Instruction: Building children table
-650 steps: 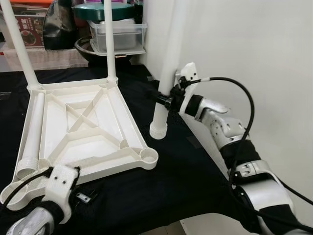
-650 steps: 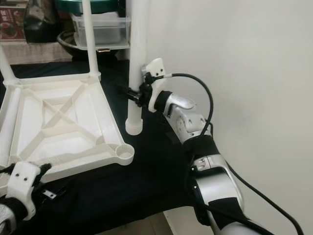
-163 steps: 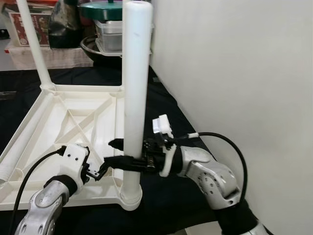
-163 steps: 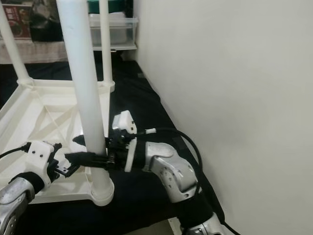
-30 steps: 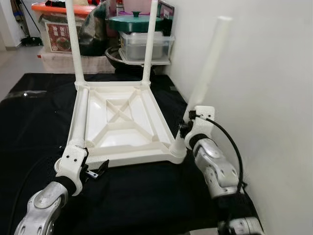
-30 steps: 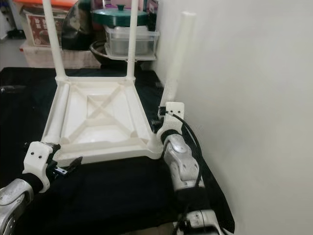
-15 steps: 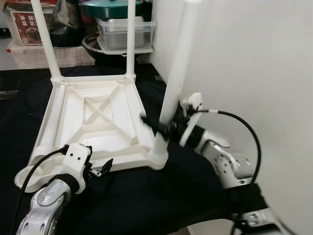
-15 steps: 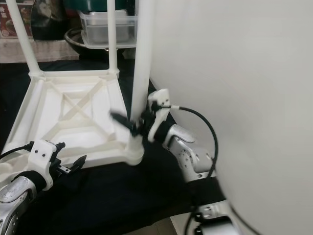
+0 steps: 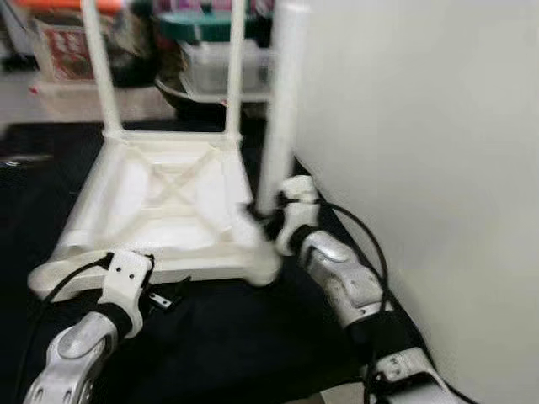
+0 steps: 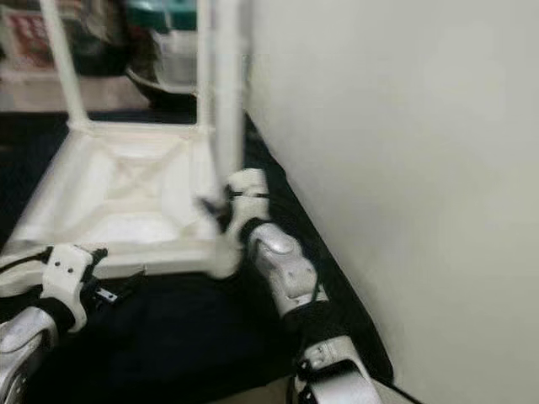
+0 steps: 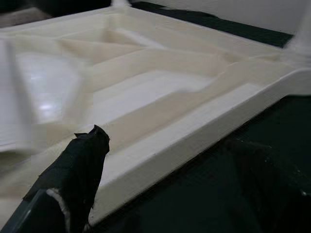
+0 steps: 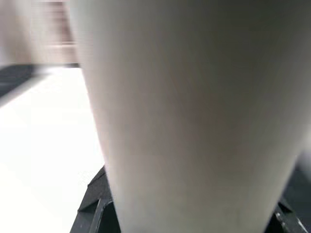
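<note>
Now, right gripper (image 9: 263,220): fingers clamped on the upright leg (image 9: 278,101) at the tabletop (image 9: 160,198) corner.
Left gripper (image 9: 173,296): fingers' state, can't tell.

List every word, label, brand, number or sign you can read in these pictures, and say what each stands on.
None can be read.
Red and white box behind the upturned table top: it bears print, but motion blur makes it unreadable.
Table top, its legs and both grippers: no markings can be made out.

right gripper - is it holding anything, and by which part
The right gripper is at the lower end of the upright white plastic table leg, just above the corner socket of the upside-down white tabletop; its jaws are closed on it.
</note>
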